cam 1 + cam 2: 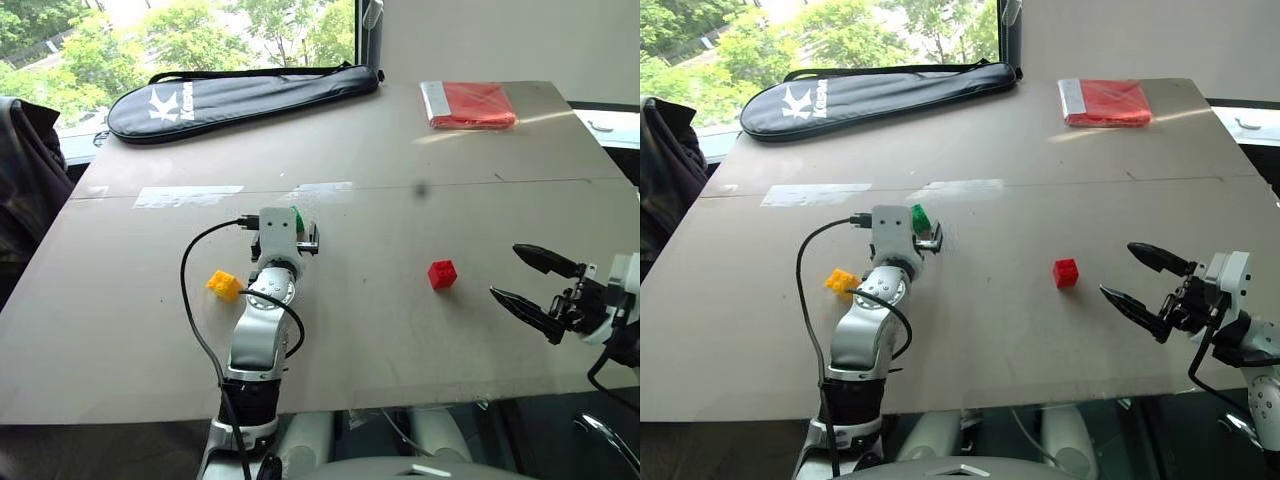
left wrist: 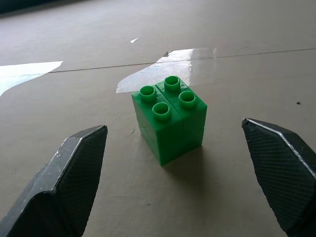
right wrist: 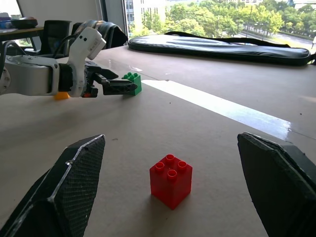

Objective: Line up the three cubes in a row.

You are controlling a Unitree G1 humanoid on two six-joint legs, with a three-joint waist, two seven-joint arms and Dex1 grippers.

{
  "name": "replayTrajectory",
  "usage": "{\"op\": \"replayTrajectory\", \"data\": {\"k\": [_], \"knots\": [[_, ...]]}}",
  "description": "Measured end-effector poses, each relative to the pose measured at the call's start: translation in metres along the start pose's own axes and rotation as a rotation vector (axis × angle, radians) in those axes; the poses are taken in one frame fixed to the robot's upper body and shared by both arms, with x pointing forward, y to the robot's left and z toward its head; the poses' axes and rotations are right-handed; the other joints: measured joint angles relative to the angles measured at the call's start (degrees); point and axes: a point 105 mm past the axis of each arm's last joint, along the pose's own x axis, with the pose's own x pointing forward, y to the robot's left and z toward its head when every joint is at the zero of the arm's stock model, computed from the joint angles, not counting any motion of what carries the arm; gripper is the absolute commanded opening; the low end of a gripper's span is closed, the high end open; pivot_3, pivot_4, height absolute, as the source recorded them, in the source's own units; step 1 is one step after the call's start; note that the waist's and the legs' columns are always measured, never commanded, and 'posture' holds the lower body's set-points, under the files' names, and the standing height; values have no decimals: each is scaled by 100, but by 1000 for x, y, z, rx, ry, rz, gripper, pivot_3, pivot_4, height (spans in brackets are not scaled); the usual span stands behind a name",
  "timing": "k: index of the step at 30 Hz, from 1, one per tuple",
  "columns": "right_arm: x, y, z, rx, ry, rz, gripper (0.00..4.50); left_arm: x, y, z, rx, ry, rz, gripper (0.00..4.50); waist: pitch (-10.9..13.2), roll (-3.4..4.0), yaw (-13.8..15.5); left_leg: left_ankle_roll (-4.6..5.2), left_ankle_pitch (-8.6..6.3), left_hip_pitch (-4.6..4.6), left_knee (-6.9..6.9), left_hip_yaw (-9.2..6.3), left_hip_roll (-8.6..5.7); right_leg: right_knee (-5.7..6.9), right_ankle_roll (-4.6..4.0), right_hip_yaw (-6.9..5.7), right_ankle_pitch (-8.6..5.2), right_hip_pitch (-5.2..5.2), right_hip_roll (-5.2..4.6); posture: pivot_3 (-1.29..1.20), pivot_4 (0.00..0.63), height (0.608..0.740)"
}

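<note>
On the table [image 1: 120, 340], the yellow cube [image 1: 224, 285] lies leftmost, the left gripper [image 2: 173, 163] spreads wide at the green cube [image 2: 169, 118], untouching, and the red cube [image 1: 442, 274] sits before the wide-open right gripper [image 1: 520, 275].

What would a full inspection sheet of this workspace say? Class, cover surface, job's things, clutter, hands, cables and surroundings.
Surface: pale flat board table, taped seam across.
Job's things: green studded plastic cube between open left hand's fingers, untouched; red studded plastic cube ahead of right hand; yellow studded plastic cube beside left arm.
Clutter: flat red packet; black racket bag.
Hands: left hand open; right hand open, empty.
Cables: black cable looping along left arm.
Surroundings: window, trees.
</note>
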Motion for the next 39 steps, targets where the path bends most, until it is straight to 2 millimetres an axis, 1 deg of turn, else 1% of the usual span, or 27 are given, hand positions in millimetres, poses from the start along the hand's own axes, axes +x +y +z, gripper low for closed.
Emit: {"op": "replayTrajectory", "data": {"k": [5,6,7,9,11,12,14,16,18,19,20,23,24,26,28,31,33,34,35,37,39], "knots": [[1,-1,1,-9,-1,3,4396,12,-11,-5,-30,48,21,4500,0,-1,1,0,0,-3,1,0,-2,-1,1,0,0,0,-2,0,150,712],[1,-1,1,-11,0,4,4500,14,-12,-5,-43,55,39,3949,0,-1,0,0,0,-5,1,0,-2,-1,0,0,1,-1,-2,0,150,712],[1,-1,1,-12,1,5,4500,16,-12,-5,-42,60,55,3695,0,-1,-1,0,0,-5,1,-1,-2,-1,1,0,1,-2,-2,0,150,712],[1,-1,1,-14,4,5,4500,18,-8,-5,-39,76,123,2768,1,-1,-2,0,0,-8,1,-2,-2,-1,1,-1,1,-4,-1,0,150,712],[1,-1,1,-15,6,3,4500,19,-5,-7,-30,87,154,1844,1,-1,-2,0,0,-9,1,-3,-2,0,1,-3,1,-5,-1,0,150,712],[1,-1,1,-15,6,3,4500,19,-5,-7,-30,88,156,1559,0,-1,-2,0,0,-10,1,-4,-2,0,0,-3,1,-6,-1,0,150,712],[1,-1,1,-17,6,2,4500,19,-5,-7,-30,89,160,1287,0,-1,1,-1,1,-13,4,-4,-3,0,1,-3,1,-6,-2,0,150,712],[0,-1,1,-16,8,0,4500,20,-3,-7,-28,88,160,1243,0,-1,1,-1,1,-17,9,-6,-3,0,2,-4,2,-7,-2,0,150,712],[0,-1,1,-19,9,-4,4500,20,-9,-3,4,46,46,1243,0,0,-7,-3,2,-22,10,-4,-3,1,1,-5,2,-14,0,0,150,712],[-3,-3,3,-25,10,-17,4500,14,-20,5,52,-33,-125,1243,0,1,-14,-23,13,-29,9,-2,0,3,-1,-4,2,-25,0,0,150,712],[-3,-3,3,-26,11,-19,4500,13,-21,6,55,-38,-140,1243,-1,2,-11,-25,14,-30,9,-3,0,4,-1,-4,2,-26,0,0,150,712],[-5,-3,2,-26,14,-22,4500,-1,-37,17,105,-107,-404,1243,-1,2,-7,-26,15,-35,11,-1,-1,3,-1,0,3,-30,-2,0,150,712],[-6,-2,1,-22,18,-25,4500,-6,-40,20,122,-124,-495,1243,-1,3,-7,-26,15,-35,11,-2,0,4,-2,-1,3,-31,-2,0,150,712],[-6,-1,-1,-21,25,-27,4500,-11,-40,23,143,-138,-581,1243,-3,5,-7,-21,12,-34,13,-1,0,4,-2,0,3,-31,-2,0,150,712],[-7,-1,-2,-27,29,-30,4500,-23,-45,26,189,-145,-759,1243,-3,6,-11,-6,4,-34,14,0,0,5,-3,-1,3,-31,-1,0,150,712],[-7,-1,-3,-31,26,-36,4500,-46,-64,30,253,-152,-1066,1243,-3,7,-4,-3,2,-35,18,1,-1,5,-3,0,3,-29,-2,0,150,712],[-8,0,-4,-29,29,-41,4500,-55,-70,28,266,-145,-1170,1243,-3,6,-8,-2,2,-36,19,2,-1,4,-2,2,3,-30,-2,0,150,712],[-9,0,-6,-23,34,-50,4500,-63,-76,24,300,-126,-1269,1243,-3,6,-3,-2,1,-37,19,0,-1,5,-3,-1,3,-30,-1,0,150,712],[-11,1,-8,-18,37,-58,4500,-67,-79,20,321,-115,-1325,1243,-3,7,-6,-1,1,-37,19,1,-1,5,-3,-1,3,-30,0,0,150,712],[-14,3,-11,-6,47,-73,4500,-68,-89,10,379,-89,-1417,1243,-3,7,1,0,1,-38,21,2,-3,5,-3,-3,3,-29,1,0,150,712],[-15,4,-11,-4,50,-76,4500,-66,-93,7,403,-79,-1441,1243,-3,7,-8,2,1,-37,23,2,-2,5,-2,1,3,-29,1,0,150,712]]}}
